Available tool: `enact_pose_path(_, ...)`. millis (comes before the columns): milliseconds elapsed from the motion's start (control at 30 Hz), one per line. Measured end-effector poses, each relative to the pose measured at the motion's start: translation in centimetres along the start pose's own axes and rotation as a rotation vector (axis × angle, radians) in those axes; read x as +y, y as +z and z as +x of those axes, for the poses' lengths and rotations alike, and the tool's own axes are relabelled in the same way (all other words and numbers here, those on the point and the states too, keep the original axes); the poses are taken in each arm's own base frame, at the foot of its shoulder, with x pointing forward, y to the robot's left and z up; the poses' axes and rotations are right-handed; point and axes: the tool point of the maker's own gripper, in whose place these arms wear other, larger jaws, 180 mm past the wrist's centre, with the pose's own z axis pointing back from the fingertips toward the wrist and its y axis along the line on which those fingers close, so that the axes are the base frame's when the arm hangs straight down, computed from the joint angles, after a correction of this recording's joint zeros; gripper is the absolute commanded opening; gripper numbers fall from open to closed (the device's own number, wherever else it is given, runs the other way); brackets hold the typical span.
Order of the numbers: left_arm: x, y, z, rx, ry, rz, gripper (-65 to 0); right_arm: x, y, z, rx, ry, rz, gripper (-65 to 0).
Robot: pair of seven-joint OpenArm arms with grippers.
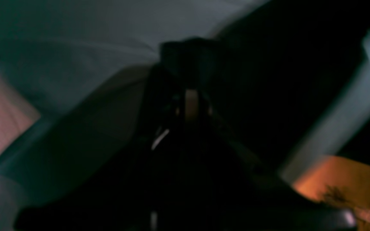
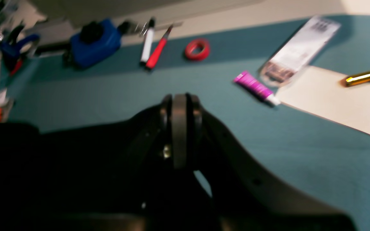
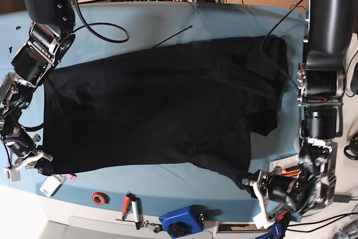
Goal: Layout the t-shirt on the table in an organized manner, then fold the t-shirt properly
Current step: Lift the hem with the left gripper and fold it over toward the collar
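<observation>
The tabletop (image 3: 235,18), covered in light blue cloth, fills most of the base view, and the t-shirt (image 3: 162,110) is spread across its middle as one broad black sheet. The shirt's long axis runs from the tabletop's left edge to its right edge in that view. Its far edge lies fairly straight; its near edge sags and runs on a slant toward the near right corner, where the cloth is pulled out into a point. On the right side a fold or sleeve is doubled over, so the layout looks not yet tidy.

Each arm sits at one near corner of the shirt. The left hand (image 3: 250,183) is at the near right corner of the tabletop in the base view, closed on the drawn-out tip of the t-shirt. The right hand (image 3: 45,167) is at the near left corner, closed on the shirt's other near corner; its wrist view shows black fabric around the shut jaws. The shirt body lies away from both hands, toward the far edge, so I judge the coming move turns on carrying both held corners along that short axis.

Small things lie along the near edge: a blue tool (image 3: 180,221), a red tape roll (image 3: 99,198), a marker (image 3: 135,210).
</observation>
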Motion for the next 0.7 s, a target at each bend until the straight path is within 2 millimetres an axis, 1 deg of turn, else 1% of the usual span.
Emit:
enact_pose_path(100,-2.3,0.0,-0.3,-0.094,-0.005,-0.188,-65.0,0.5,0.0,-0.5,0.027,-0.005,0.029,-65.0)
enact_pose_path(233,-3.4,-0.8,-2.7,-0.141,0.053,-0.324,-65.0,0.8,0.1,-1.3,0.056,-0.018,0.046,-65.0)
enact_pose_path(300,-3.6,-1.6,-4.7,-0.14,0.105,-0.37,-65.0,1.1,0.1,-1.9,0.077,-0.029,0.065,-65.0)
enact_pose_path(400,-3.2,-3.0,-8.2,-0.094,0.163,-0.376,-65.0,2.1,0.5,-2.6,0.075,-0.071,0.137,-65.0)
enact_pose_path(467,-2.8,-3.4,-10.5,-0.068,0.198,-0.371,-65.0,2.6,0.9,-3.8,0.109,-0.073,0.161,-65.0)
enact_pose_path(567,-2.5,-3.3,-13.5,-0.037,0.212,-0.354,-65.0,3.0,1.6,-5.8,0.138,-0.075,0.177,-65.0)
enact_pose_path(700,-3.5,-2.8,-16.7,-0.007,0.169,-0.339,-65.0,3.0,3.0,-8.5,0.181,-0.055,0.164,-65.0)
